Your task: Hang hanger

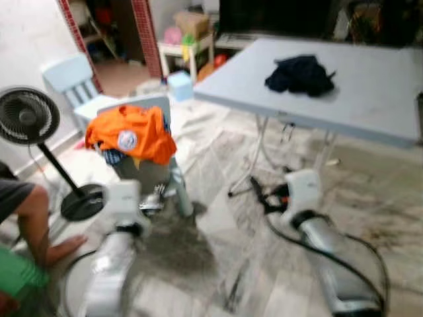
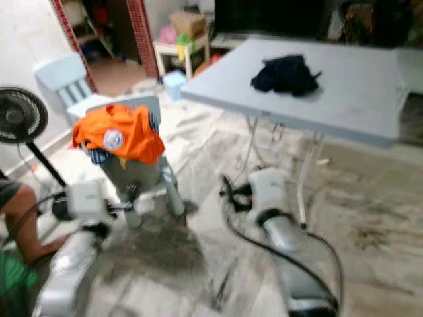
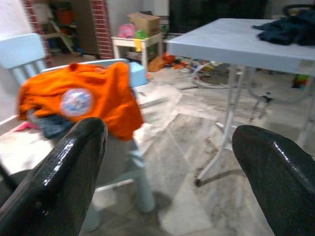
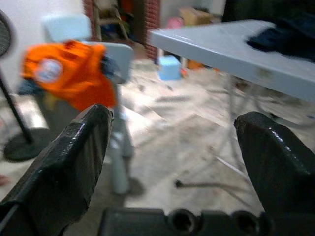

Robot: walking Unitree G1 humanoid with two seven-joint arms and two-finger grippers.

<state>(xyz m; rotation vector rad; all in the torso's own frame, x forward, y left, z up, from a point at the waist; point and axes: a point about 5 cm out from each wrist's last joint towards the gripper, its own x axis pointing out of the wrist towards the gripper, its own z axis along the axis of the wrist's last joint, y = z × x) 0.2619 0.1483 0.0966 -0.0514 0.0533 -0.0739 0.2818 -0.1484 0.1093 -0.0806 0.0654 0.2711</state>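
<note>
- I have both arms held low and forward with nothing in them; I read this as the approach, so neither is set up for a reach.
- My left hand (image 3: 162, 162) has its 2 black fingers (image 3: 64, 172) spread wide apart with nothing between them. It points at the floor right of the orange shirt (image 1: 130, 134) on the chair (image 1: 149, 173).
- My right hand (image 4: 172, 162) is likewise spread wide and carrying nothing, aimed at the floor (image 1: 218, 251) between the chair and the counter (image 1: 370, 86).
- The hanger: I cannot pick one out anywhere. My guess is that it sits under the clothes on the chair, but the blur does not let me confirm that.
- The orange shirt is soft cloth with a round pale badge, heaped limp over a grey bin on the chair, with a bit of blue checked cloth under it. It looks dumped there as a pile to be sorted.
- The chair is pale blue, smooth, hard and boxy, on straight legs.
- The counter is a flat pale grey slab on thin folding metal legs, far right. A dark garment (image 1: 301, 74) lies crumpled on top, well apart from the chair.
- The floor is glossy, marbled grey tile.
- A black fan (image 1: 26, 117) stands on a round base at the left.
- A person's bare foot rests flat on the floor near left, just beside my left arm, so I would move that arm gently.
</note>
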